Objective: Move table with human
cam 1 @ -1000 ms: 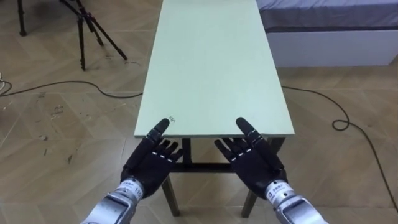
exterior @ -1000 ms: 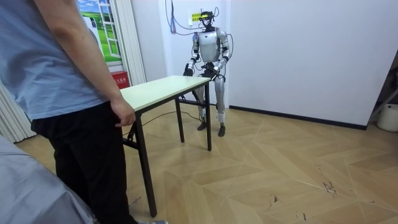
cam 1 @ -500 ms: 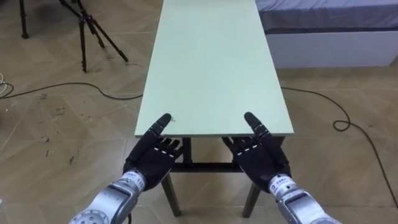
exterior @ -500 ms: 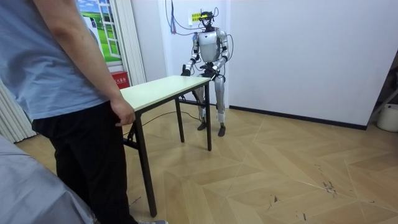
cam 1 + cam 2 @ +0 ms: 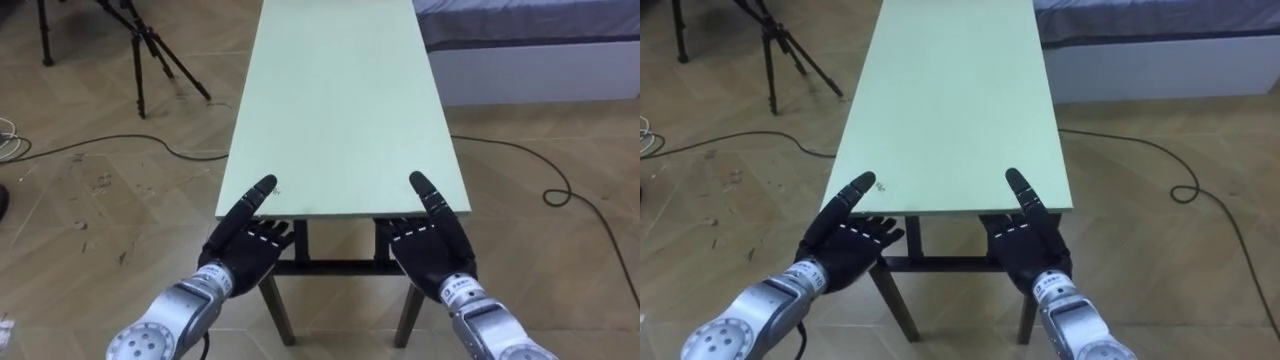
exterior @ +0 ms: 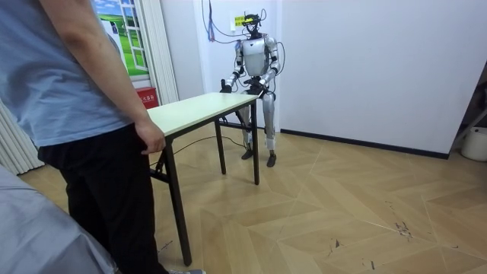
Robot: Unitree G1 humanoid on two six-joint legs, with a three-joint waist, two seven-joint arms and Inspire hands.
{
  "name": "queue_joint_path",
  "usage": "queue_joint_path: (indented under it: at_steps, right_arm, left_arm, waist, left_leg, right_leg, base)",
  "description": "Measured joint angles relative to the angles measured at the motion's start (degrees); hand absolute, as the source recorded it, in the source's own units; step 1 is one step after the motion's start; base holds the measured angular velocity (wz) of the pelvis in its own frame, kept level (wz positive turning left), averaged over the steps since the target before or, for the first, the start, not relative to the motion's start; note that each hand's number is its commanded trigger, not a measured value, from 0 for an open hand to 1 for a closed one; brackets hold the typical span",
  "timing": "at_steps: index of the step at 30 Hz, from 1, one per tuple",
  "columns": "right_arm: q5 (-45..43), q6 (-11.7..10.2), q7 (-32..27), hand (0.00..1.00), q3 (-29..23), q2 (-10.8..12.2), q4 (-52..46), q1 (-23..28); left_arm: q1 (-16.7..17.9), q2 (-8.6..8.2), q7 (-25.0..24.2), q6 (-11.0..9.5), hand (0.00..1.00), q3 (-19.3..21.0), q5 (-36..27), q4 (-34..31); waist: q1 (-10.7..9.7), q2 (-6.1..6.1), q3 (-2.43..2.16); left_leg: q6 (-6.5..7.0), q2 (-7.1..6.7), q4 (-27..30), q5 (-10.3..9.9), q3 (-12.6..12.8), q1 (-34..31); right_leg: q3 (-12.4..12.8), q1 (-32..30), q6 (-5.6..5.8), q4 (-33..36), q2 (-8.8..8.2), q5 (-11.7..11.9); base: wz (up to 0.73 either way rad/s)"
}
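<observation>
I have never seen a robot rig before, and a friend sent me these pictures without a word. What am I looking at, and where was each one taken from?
This is a humanoid robot that stands on two legs. Two of the pictures come from the two eyes of a camera on its head, looking down. The third comes from a camera standing in the room.

The black left hand and black right hand are the robot's own. They are held in the air at the near short edge of the long pale green table with dark legs. They do not grip it. Nothing lies on the table top.

In the room view, a person in a light blue shirt stands at the table's other end.
</observation>
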Motion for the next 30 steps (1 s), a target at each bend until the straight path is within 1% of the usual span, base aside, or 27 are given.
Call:
queue_joint_path:
  at_steps: [5,7,8,9,10,13,15,17,19,20,21,27,28,29,30]
  right_arm:
    - [0.1,-0.5,1.0,0.00,0.0,0.8,0.1,-0.1]
    - [0.2,-0.9,1.0,0.00,0.2,1.2,0.1,-0.1]
    - [0.3,-1.2,0.9,0.00,0.2,1.6,0.2,-0.1]
    - [0.3,-1.6,0.9,0.00,0.6,1.9,0.3,-0.1]
    - [0.3,-1.8,0.9,0.00,0.6,2.0,0.3,-0.1]
    - [0.5,-2.7,0.9,0.00,0.9,2.3,0.5,-0.1]
    - [0.5,-3.3,0.8,0.00,0.9,3.0,0.5,-0.2]
    - [0.5,-3.6,0.7,0.00,0.7,3.2,1.0,-0.7]
    - [0.6,-4.1,0.6,0.00,1.1,3.5,2.5,-2.2]
    - [0.6,-4.2,0.5,0.00,1.1,3.6,2.5,-2.3]
    - [0.6,-4.7,0.4,0.00,1.3,3.9,2.5,-2.3]
    - [0.6,-5.8,0.4,0.00,2.5,4.0,2.5,-2.5]
    - [0.6,-6.0,0.4,0.09,2.5,4.0,2.5,-2.5]
    - [0.6,-6.1,0.4,0.56,2.6,4.0,2.5,-2.5]
    - [0.5,-6.1,0.4,1.00,2.9,4.0,2.5,-2.5]
  left_arm:
    - [-1.0,-0.44,0.6,-0.1,0.00,0.7,0.1,0.0]
    - [-1.0,-1.28,0.6,-1.3,0.00,0.8,0.2,0.0]
    - [-1.1,-2.13,0.6,-2.4,0.00,0.8,0.2,0.0]
    - [-1.1,-2.82,1.0,-3.3,0.00,0.8,0.1,0.0]
    - [-1.2,-3.07,1.2,-3.6,0.00,0.8,0.1,0.0]
    - [-1.4,-4.58,2.3,-5.7,0.00,0.8,-0.1,0.0]
    - [-1.4,-5.47,2.5,-7.5,0.00,0.8,-0.7,0.0]
    - [-1.4,-5.71,2.9,-8.5,0.00,0.8,-2.5,-0.3]
    - [-1.4,-5.91,3.8,-10.3,0.00,0.8,-3.9,-0.7]
    - [-1.4,-6.07,3.9,-10.7,0.00,0.8,-4.0,-0.7]
    - [-1.4,-6.50,3.9,-11.6,0.00,0.8,-4.3,-0.8]
    - [-1.4,-7.26,3.9,-13.6,0.00,0.7,-4.6,-1.1]
    - [-1.4,-7.29,3.9,-13.7,0.02,0.7,-4.7,-1.1]
    - [-1.4,-7.41,3.8,-13.8,0.50,0.8,-5.2,-1.1]
    - [-1.4,-7.59,3.8,-14.2,0.75,0.8,-5.7,-1.1]
  waist:
    - [0.2,-0.39,0.17]
    - [0.0,-0.58,0.30]
    - [0.0,-0.65,0.38]
    - [0.0,-0.67,0.39]
    - [-0.1,-0.67,0.40]
    - [0.0,-0.63,0.42]
    - [-0.4,-0.67,0.46]
    - [-0.6,-0.72,0.49]
    - [-1.3,-0.77,0.52]
    - [-1.4,-0.78,0.53]
    - [-1.4,-0.85,0.57]
    - [-1.9,-1.33,0.87]
    - [-1.9,-1.36,0.89]
    - [-1.9,-1.41,0.90]
    - [-1.9,-1.44,0.89]
  left_leg:
    - [0.00,0.00,0.5,0.0,-0.3,-0.9]
    - [0.00,0.00,0.5,0.0,-0.5,-0.9]
    - [0.00,-0.02,0.5,0.0,-0.6,-0.8]
    - [0.00,-0.03,0.6,0.0,-0.8,-0.7]
    - [0.00,-0.03,0.6,0.0,-0.8,-0.7]
    - [0.00,-0.03,0.6,0.0,-0.8,-0.7]
    - [0.00,-0.03,0.7,0.0,-0.8,-0.8]
    - [0.00,-0.03,0.7,0.0,-0.8,-0.9]
    - [0.00,-0.03,0.7,0.0,-0.8,-0.9]
    - [0.00,-0.03,0.7,0.0,-0.8,-0.8]
    - [0.01,-0.03,0.7,0.0,-0.7,-0.8]
    - [0.01,-0.03,1.0,0.0,-0.8,-1.0]
    - [0.01,-0.03,1.0,0.0,-0.8,-1.0]
    - [0.01,-0.03,1.1,0.0,-0.8,-1.0]
    - [0.01,-0.03,1.1,0.0,-0.8,-1.0]
  right_leg:
    - [0.0,-0.3,-0.03,0.1,0.05,0.0]
    - [-0.1,-0.2,-0.04,0.1,0.04,0.0]
    - [-0.3,0.0,-0.04,0.1,0.04,0.0]
    - [-0.3,0.2,-0.04,0.0,0.04,0.0]
    - [-0.4,0.2,-0.04,0.0,0.04,0.0]
    - [-0.4,0.2,-0.04,0.1,0.04,0.0]
    - [-0.3,0.2,-0.04,0.1,0.04,0.0]
    - [-0.3,0.2,-0.03,0.0,0.04,0.0]
    - [-0.3,0.2,-0.03,0.0,0.04,0.0]
    - [-0.3,0.1,-0.03,0.0,0.04,0.0]
    - [-0.3,0.1,-0.03,0.0,0.04,0.0]
    - [-0.3,0.2,-0.02,0.0,0.04,0.0]
    - [-0.3,0.2,-0.02,0.0,0.04,0.0]
    - [-0.3,0.1,-0.02,0.0,0.04,0.0]
    - [-0.3,0.1,-0.02,0.0,0.04,0.0]
  base:
    - [0.01]
    - [0.02]
    - [0.05]
    - [0.05]
    - [0.00]
    - [0.00]
    - [0.00]
    - [0.00]
    - [0.00]
    - [0.00]
    - [0.00]
    - [0.00]
    - [0.00]
    - [0.00]
    - [0.00]
